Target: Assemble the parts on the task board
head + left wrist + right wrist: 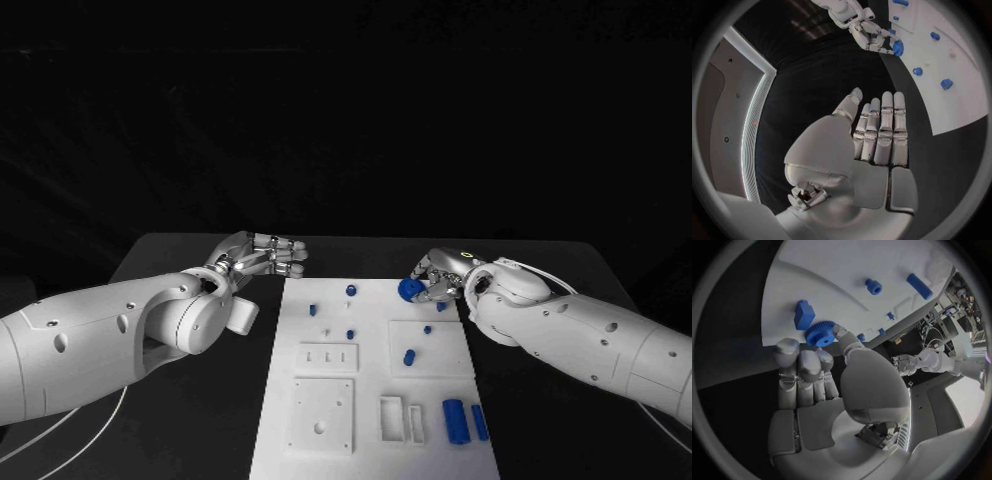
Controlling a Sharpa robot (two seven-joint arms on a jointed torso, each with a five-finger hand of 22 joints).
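With the right hand pinching the blue gear near the task board far right corner, lower it squarely onto its peg while the left hand, fingers spread and empty, stays off the board's far left corner.

The task board is a long white plate lying flat along the middle of the black tabletop, running from its near edge toward the far edge. Its near half carries raised white blocks with slots and holes. Two long blue bars lie side by side near the board's near right corner. A short blue peg lies midway along. Small blue pieces stand toward the far end. A blue toothed gear is held in the right robot hand at the board's far right corner.
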